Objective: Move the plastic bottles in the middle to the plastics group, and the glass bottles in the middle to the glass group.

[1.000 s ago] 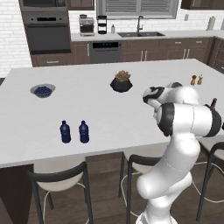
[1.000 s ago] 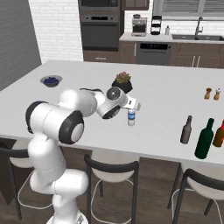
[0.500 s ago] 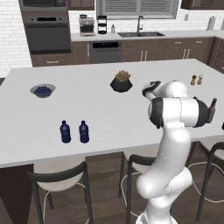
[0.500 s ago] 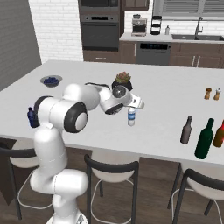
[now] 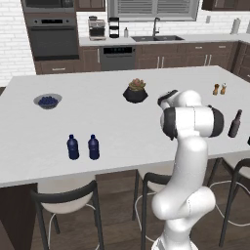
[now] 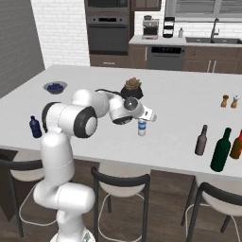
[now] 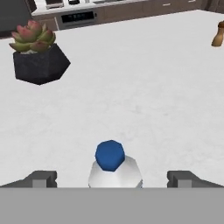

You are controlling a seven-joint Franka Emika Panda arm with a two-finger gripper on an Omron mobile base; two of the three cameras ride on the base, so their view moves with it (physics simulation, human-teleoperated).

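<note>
A small clear plastic bottle (image 6: 142,128) with a blue label band stands mid-counter. In the hand view its cap is blue (image 7: 110,155). My gripper (image 6: 144,118) hovers just above it, open. The fingertips (image 7: 42,178) stand wide on either side of the bottle (image 7: 114,174), apart from it. Two dark blue bottles (image 5: 73,147) (image 5: 93,147) stand side by side near the front edge on the left. A dark brown long-necked bottle (image 6: 202,140) and a taller dark green bottle (image 6: 221,150) stand at the right, with an amber bottle (image 6: 237,144) at the picture's edge.
A potted succulent in a dark pot (image 6: 133,89) sits just behind the clear bottle. A bowl of blueberries (image 5: 47,101) is at the far left. Two shakers (image 6: 225,101) (image 6: 234,102) stand far right. Stools line the counter's near edge (image 6: 156,166).
My arm's upper links have swung round while the hand stayed over the clear bottle. The jaws remain open.
</note>
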